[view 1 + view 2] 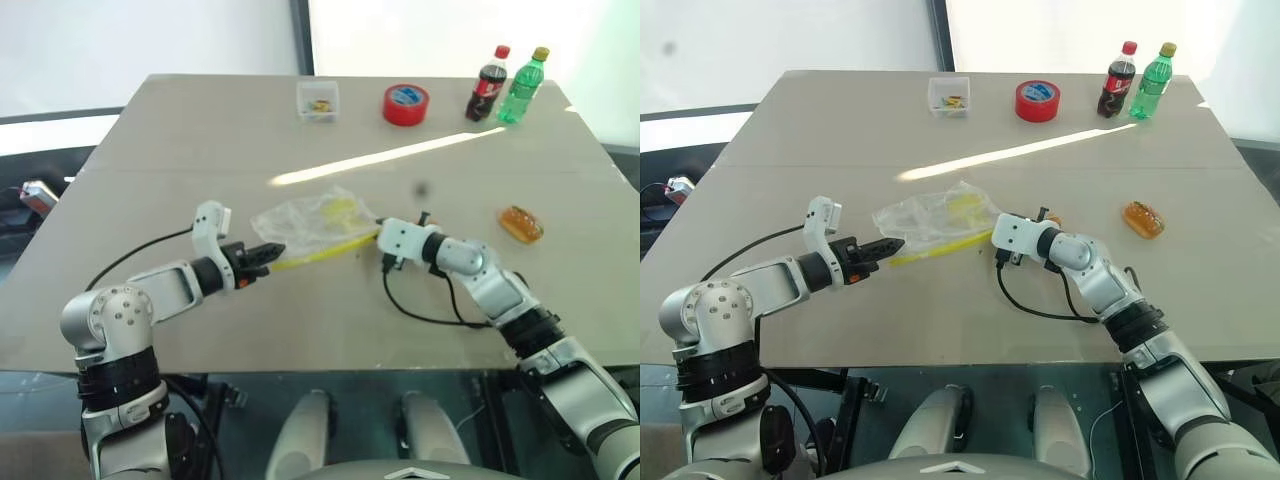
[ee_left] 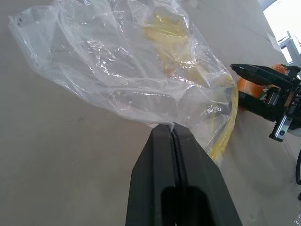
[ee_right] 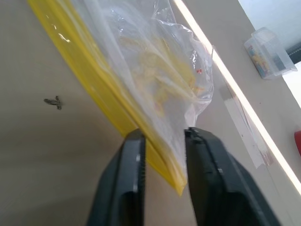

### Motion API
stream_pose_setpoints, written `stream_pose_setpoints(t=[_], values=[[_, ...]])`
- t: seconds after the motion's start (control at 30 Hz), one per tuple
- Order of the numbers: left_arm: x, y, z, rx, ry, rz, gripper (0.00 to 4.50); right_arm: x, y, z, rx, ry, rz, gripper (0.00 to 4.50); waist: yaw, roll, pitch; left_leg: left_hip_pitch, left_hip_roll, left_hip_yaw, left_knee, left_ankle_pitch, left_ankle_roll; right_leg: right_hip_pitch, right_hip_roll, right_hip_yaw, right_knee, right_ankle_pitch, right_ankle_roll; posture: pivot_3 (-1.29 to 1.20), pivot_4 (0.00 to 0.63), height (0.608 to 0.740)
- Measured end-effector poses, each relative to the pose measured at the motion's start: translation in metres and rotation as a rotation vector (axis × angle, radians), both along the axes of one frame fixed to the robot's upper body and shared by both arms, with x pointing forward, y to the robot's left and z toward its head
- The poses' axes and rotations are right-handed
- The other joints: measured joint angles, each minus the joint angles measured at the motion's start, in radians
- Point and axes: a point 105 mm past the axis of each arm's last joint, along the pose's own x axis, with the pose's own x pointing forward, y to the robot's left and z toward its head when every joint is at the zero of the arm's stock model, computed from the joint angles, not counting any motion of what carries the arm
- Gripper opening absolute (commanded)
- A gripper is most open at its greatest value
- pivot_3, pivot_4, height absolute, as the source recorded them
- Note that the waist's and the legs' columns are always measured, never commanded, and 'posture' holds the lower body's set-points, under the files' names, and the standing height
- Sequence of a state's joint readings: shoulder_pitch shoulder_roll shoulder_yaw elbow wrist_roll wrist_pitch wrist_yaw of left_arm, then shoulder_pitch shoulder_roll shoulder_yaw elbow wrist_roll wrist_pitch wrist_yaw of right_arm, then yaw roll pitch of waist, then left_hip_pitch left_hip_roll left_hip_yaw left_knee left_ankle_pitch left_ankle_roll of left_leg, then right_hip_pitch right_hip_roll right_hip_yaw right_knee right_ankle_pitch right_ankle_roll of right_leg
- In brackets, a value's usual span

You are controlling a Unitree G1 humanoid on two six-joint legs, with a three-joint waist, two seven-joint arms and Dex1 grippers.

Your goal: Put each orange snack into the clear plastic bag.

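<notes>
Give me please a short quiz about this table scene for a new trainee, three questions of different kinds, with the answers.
1. True or false: the left fingers are shut on the clear plastic bag.
2. How many orange snacks lie outside the bag?
3. What stands right beside the green bottle? A) cola bottle B) coffee cup C) banana
Key: 1 true; 2 two; 3 A.

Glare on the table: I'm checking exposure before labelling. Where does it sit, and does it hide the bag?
Left eye view: a bright streak crosses the table behind the clear plastic bag, which stays readable. Right wrist view: the same streak runs past the bag. Left wrist view: a few small highlights on the bag's film.
</notes>
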State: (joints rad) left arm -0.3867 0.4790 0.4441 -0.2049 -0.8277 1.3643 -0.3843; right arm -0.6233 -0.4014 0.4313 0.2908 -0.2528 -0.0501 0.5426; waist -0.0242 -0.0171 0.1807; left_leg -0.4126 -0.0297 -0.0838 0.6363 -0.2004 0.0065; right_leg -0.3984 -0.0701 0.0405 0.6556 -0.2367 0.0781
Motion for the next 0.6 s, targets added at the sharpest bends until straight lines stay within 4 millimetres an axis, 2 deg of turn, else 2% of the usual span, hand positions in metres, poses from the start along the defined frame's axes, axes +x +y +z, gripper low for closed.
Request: stream_pose_setpoints(t=[0.17, 0.3, 0.37, 0.47, 0.57, 0.6], values=[[0.002, -0.001, 0.000, 0.010, -0.013, -0.011, 0.00, -0.001, 0.003, 0.000, 0.013, 0.005, 0.002, 0.04, -0.011, 0.000, 0.000, 0.000, 0.000, 0.000, 0.000, 0.000, 0.000, 0.000, 0.000, 0.000, 0.000, 0.000, 0.000, 0.00, 0.150, 0.740], [0.001, -0.005, 0.006, 0.035, -0.082, -0.073, 1.07, -0.002, 0.005, 0.003, 0.019, 0.004, 0.001, 0.00, -0.015, 0.000, 0.000, 0.000, 0.000, 0.000, 0.000, 0.000, 0.000, 0.000, 0.000, 0.000, 0.000, 0.000, 0.000, 0.00, 0.150, 0.740], [0.004, -0.005, 0.010, 0.061, -0.132, -0.070, 1.94, -0.002, 0.005, 0.004, 0.018, 0.002, -0.004, 0.00, -0.014, 0.000, 0.000, 0.000, 0.000, 0.000, 0.000, 0.000, 0.000, -0.001, 0.000, 0.000, 0.000, 0.000, 0.000, 0.00, 0.150, 0.740], [0.027, 0.011, 0.024, 0.171, -0.268, 0.079, 2.98, 0.002, 0.006, 0.007, 0.013, -0.006, -0.031, 0.00, -0.013, 0.000, 0.000, -0.001, 0.000, 0.000, 0.000, 0.000, 0.000, -0.001, 0.000, 0.000, 0.000, 0.000, 0.000, 0.00, 0.150, 0.740], [0.037, 0.016, 0.042, 0.259, -0.405, 0.141, 2.98, 0.009, 0.006, 0.019, -0.005, -0.052, -0.050, 0.00, -0.013, 0.000, 0.000, -0.003, -0.001, 0.001, -0.001, 0.000, 0.000, -0.004, 0.000, 0.001, 0.001, 0.000, 0.000, 0.00, 0.150, 0.740], [0.042, 0.016, 0.054, 0.348, -0.510, 0.154, 2.98, 0.014, 0.007, 0.029, -0.013, -0.088, -0.057, 0.00, -0.013, 0.000, 0.000, -0.003, -0.001, 0.001, -0.001, 0.000, -0.001, -0.004, 0.000, 0.002, 0.000, 0.000, 0.000, 0.00, 0.150, 0.740]])
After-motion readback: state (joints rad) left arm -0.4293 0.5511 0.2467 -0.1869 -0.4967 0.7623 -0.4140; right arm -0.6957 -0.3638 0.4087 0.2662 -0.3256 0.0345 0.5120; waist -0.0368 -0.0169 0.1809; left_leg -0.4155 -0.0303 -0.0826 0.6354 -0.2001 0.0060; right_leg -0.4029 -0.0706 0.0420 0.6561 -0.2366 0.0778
